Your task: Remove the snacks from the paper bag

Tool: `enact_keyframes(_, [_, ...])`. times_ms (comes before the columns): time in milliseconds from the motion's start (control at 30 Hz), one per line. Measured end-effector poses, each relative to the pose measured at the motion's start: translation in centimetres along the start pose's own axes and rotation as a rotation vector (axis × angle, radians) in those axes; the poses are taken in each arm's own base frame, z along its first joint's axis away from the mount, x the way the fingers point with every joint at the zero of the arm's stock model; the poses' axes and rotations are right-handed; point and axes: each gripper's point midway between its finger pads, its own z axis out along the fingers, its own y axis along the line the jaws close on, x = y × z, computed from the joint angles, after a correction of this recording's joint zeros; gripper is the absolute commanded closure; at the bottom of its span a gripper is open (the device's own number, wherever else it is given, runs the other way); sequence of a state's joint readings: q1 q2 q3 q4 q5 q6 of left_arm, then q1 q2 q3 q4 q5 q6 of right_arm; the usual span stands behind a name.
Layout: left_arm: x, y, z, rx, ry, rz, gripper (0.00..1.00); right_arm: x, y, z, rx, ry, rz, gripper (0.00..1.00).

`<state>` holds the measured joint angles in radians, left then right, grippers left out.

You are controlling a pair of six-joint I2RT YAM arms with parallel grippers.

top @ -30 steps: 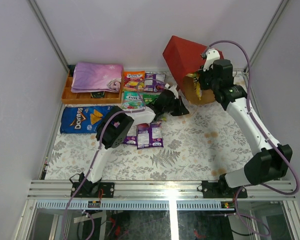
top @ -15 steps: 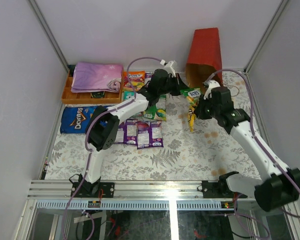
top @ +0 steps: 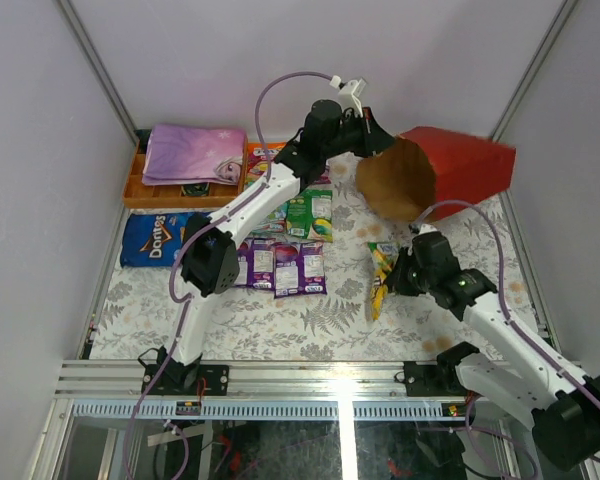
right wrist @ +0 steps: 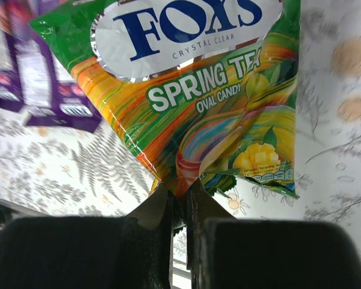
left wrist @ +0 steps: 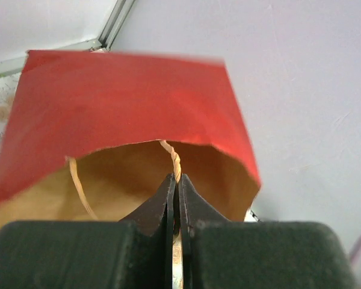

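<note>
Your left hand (top: 368,135) is pinching shut on the string handle (left wrist: 174,161) of the bag (top: 458,170), holding it up on its side at the far right, brown mouth facing the arms. Your right hand (top: 402,277) is gripping a green Fox's packet (top: 379,283) by one edge over the tabletop (top: 380,335). Purple packets (top: 285,266) and the Doritos bag (top: 162,238) are lying out on the left.

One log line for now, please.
left gripper: shut on string handle of large red paper bag | right gripper: shut on green-yellow glossy candy packet, outside bag
</note>
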<state>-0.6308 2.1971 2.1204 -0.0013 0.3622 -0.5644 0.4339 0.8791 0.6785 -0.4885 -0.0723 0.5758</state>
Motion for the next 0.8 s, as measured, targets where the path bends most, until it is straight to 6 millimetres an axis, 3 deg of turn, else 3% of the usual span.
enact_keyframes(100, [-1.0, 0.0, -0.2, 0.025, -0.002, 0.012, 1.0, 3.7, -1.2, 1.9, 0.04, 0.09, 0.012, 1.0])
enact_keyframes(167, [-1.1, 0.4, -0.5, 0.041, 0.013, 0.011, 1.0, 5.0, -1.4, 2.8, 0.059, 0.127, 0.01, 0.97])
enact_keyframes(233, [-1.2, 1.4, -1.0, 0.05, 0.032, 0.009, 1.0, 5.7, -1.2, 3.7, 0.066, 0.146, 0.007, 0.8])
enact_keyframes(300, [-1.5, 2.5, -1.6, 0.051, 0.045, 0.014, 1.0, 5.7, -0.7, 4.5, 0.06, 0.143, 0.004, 0.54])
enact_keyframes(433, [-2.0, 4.3, -2.6, 0.044, 0.067, 0.041, 1.0, 5.1, 0.6, 5.5, 0.028, 0.103, -0.01, 0.12])
enact_keyframes(500, [-1.8, 4.9, -3.0, 0.038, 0.085, 0.053, 1.0, 4.4, 0.9, 5.7, 0.021, 0.071, -0.026, 0.0])
enact_keyframes(633, [-1.4, 5.0, -3.2, 0.048, 0.112, 0.06, 1.0, 2.8, 1.0, 5.2, 0.025, 0.001, -0.073, 0.01])
enact_keyframes(800, [-1.3, 4.7, -3.5, 0.071, 0.125, 0.059, 0.99, -1.8, 2.9, 3.0, -0.038, -0.183, -0.146, 0.01])
